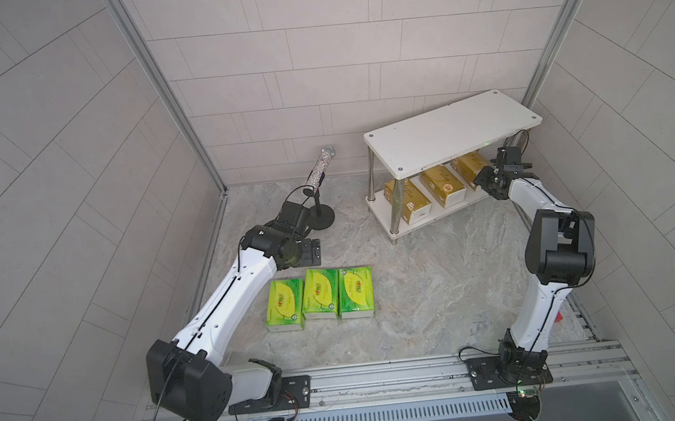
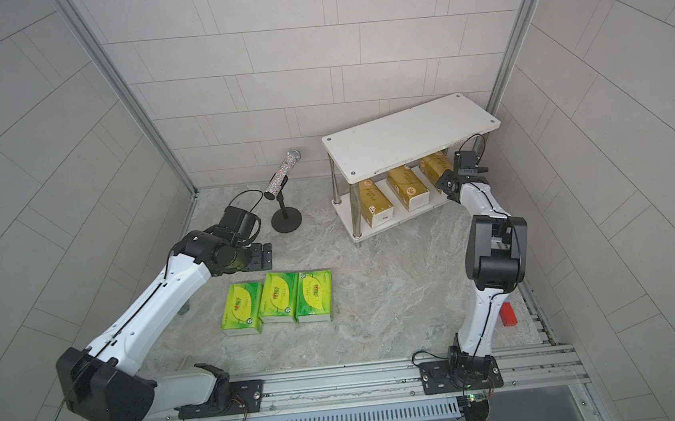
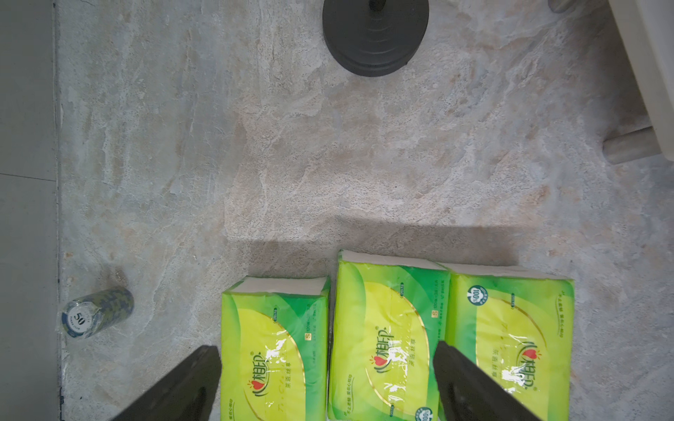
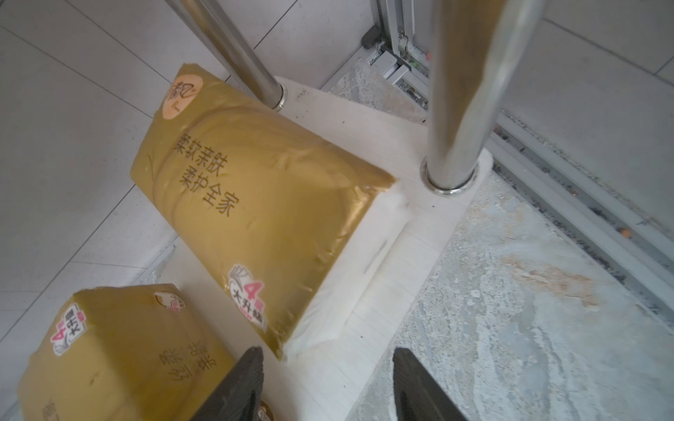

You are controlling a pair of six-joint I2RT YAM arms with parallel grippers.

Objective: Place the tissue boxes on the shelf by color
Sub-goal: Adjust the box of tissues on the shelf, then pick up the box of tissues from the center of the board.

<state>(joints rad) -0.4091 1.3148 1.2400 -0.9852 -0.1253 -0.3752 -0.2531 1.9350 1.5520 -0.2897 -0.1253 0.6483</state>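
You see whole scene steeply from above in both top views, shelf (image 1: 451, 126) upper right; wrist cameras close: left over green packs (image 3: 383, 328), right facing gold packs (image 4: 262, 204).

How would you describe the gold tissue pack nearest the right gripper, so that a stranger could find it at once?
Find the white two-tier shelf by the back wall; three gold tissue packs lie in a row on its lower board. The end pack is the one ahead of the open right gripper. Its two neighbours lie further toward the glittery cylinder stand.
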